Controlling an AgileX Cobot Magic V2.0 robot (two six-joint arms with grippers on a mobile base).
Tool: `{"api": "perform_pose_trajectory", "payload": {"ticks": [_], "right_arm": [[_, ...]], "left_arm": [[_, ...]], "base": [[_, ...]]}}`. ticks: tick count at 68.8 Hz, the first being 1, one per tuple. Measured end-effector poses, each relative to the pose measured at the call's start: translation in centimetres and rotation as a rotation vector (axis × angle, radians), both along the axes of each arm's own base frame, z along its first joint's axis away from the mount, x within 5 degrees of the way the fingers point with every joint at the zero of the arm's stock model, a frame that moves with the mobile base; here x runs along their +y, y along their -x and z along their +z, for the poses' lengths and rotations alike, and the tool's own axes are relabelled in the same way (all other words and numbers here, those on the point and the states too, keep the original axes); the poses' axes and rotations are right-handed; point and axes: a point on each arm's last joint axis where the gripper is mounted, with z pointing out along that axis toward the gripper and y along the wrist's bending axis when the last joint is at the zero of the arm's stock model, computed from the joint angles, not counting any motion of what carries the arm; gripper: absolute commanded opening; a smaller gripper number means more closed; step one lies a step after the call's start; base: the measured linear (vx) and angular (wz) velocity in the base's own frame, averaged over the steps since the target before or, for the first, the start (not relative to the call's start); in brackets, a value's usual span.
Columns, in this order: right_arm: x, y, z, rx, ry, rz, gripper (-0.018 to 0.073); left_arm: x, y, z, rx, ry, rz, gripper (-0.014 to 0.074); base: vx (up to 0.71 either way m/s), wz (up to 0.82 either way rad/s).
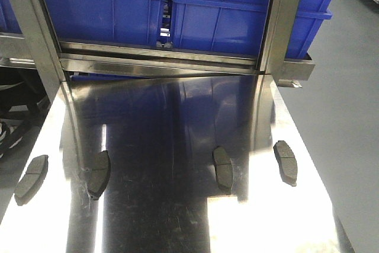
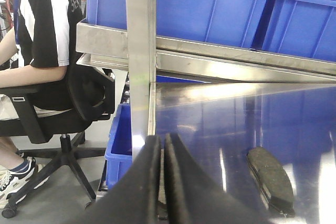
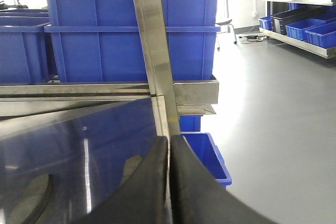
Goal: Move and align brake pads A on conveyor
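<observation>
At the bottom of each wrist view, the left tool (image 2: 161, 141) and the right tool (image 3: 168, 141) have their fingers pressed together, holding nothing. Beyond them, four brake pads (image 1: 223, 169) lie spaced in a row across the lower part of the shiny steel worktop (image 1: 172, 117). Blue bins (image 1: 219, 16) fill the top of the frame.

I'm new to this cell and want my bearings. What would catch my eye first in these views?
Four dark brake pads lie in a loose row across the shiny steel tabletop, two toward each side. Big blue bins fill the rack behind it. In the left wrist view a person in a black-and-white shirt sits on an office chair beside the table.
</observation>
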Motion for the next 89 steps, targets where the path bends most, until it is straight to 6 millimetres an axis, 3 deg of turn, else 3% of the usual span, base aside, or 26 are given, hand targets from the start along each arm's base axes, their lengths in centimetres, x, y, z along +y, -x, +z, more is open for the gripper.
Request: {"api": "perform_pose_trajectory", "payload": {"ticks": [77,89], "right_arm": [[0.00,0.00,0.00,0.000,0.000,0.000,-0.0003],[0.00,0.00,0.00,0.000,0.000,0.000,-0.0003]], "left_arm": [[0.00,0.00,0.01,-0.001,0.000,0.000,-0.0006],[0.03,-0.03,0.77,-0.086,0.016,0.004,-0.0006]], "base": [[0.00,0.00],[0.00,0.00]]}}
